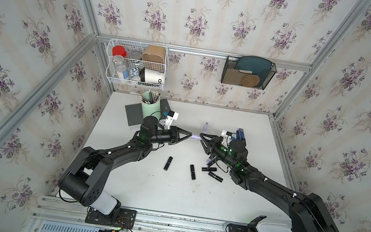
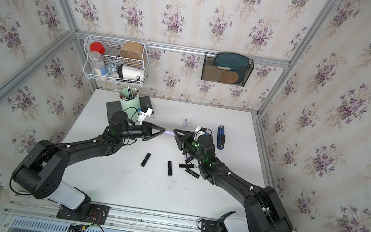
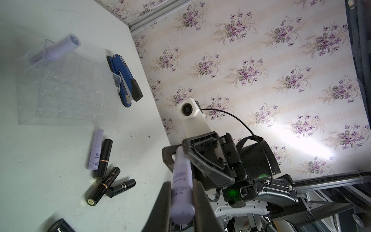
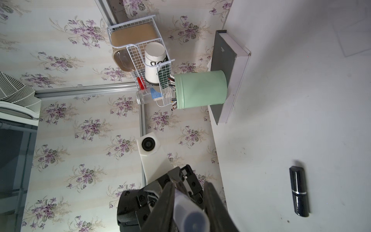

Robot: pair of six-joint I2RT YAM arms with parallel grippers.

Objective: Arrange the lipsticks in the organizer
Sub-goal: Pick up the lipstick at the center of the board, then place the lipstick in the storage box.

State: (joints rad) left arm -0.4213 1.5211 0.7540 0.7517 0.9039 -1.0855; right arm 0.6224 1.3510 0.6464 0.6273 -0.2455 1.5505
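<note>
A pale lilac lipstick (image 1: pixel 195 136) (image 2: pixel 168 133) (image 3: pixel 180 170) (image 4: pixel 188 211) hangs level above the table's middle, held at one end. My left gripper (image 1: pixel 190 134) (image 3: pixel 181 183) is shut on one end, my right gripper (image 1: pixel 201 135) (image 4: pixel 189 184) is closing on the other, tips facing. The clear organizer (image 3: pixel 112 74) (image 2: pixel 191 126) sits just behind the right gripper with one lilac lipstick (image 1: pixel 206 126) (image 3: pixel 60 48) upright in a back corner cell. Several black lipsticks (image 1: pixel 168 163) (image 1: pixel 192 172) (image 1: pixel 215 176) lie nearer the front. Another lilac one (image 3: pixel 96 148) lies beside them, partly under the right arm.
A blue stapler (image 2: pixel 220 137) lies right of the organizer. A mint-green pen cup (image 1: pixel 150 107) stands on a grey book (image 1: pixel 132 115) at the back left. A white wire basket (image 1: pixel 137 63) and a black mesh holder (image 1: pixel 248 72) hang on the back wall.
</note>
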